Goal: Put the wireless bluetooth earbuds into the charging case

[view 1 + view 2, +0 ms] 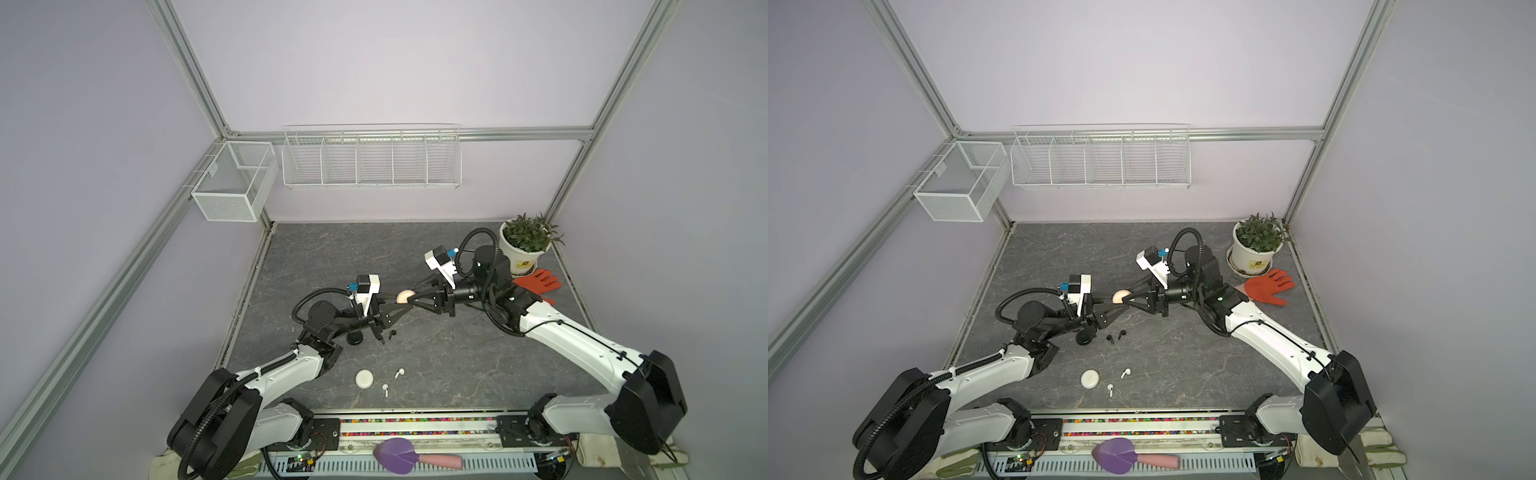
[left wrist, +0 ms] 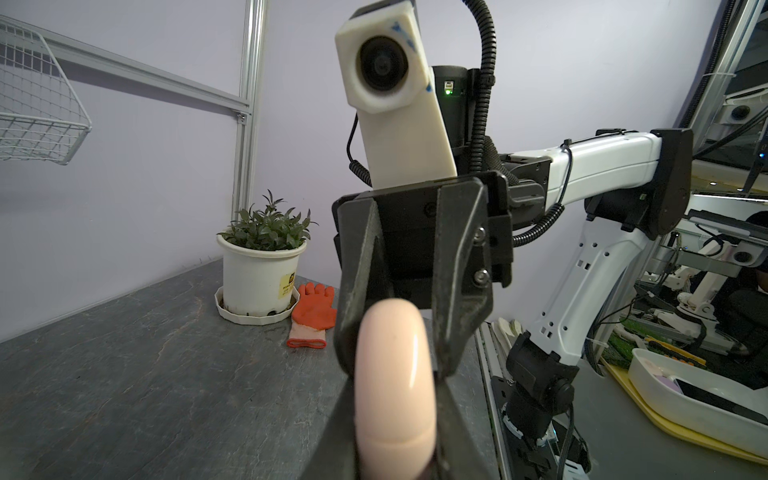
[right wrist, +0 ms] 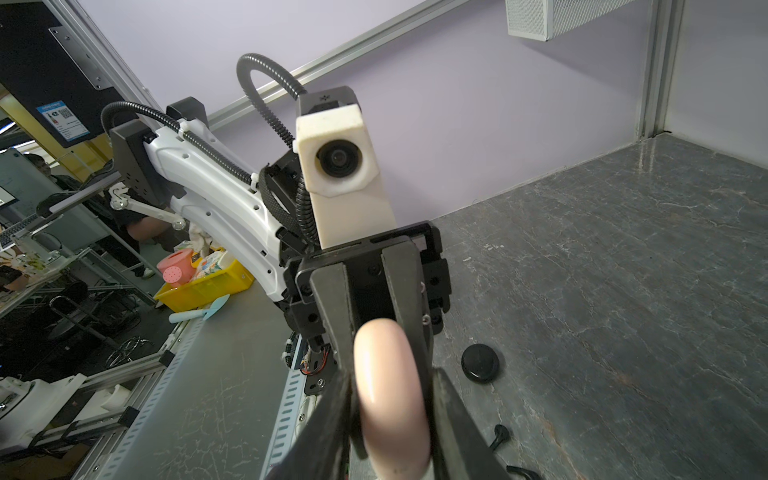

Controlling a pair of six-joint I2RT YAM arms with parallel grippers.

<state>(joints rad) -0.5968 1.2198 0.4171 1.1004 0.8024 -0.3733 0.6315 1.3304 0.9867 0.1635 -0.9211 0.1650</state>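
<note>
A glossy pale pink round plastic charging case (image 1: 405, 296) hangs in mid-air, pinched edge-on by the left gripper (image 1: 397, 300) and the right gripper (image 1: 412, 300), both clamped on it from opposite sides, probably so one steadies the shell while the other works the lid, which looks closed. On the grey stone-look table (image 1: 457, 353), two white stemmed earbuds (image 1: 399, 372) lie just beside the white disc-shaped case (image 1: 364, 379). Two black stemmed earbuds (image 1: 391, 333) lie farther back from it by a black round case (image 1: 354, 340), with the held pink case beyond those. No pink earbuds show
</note>
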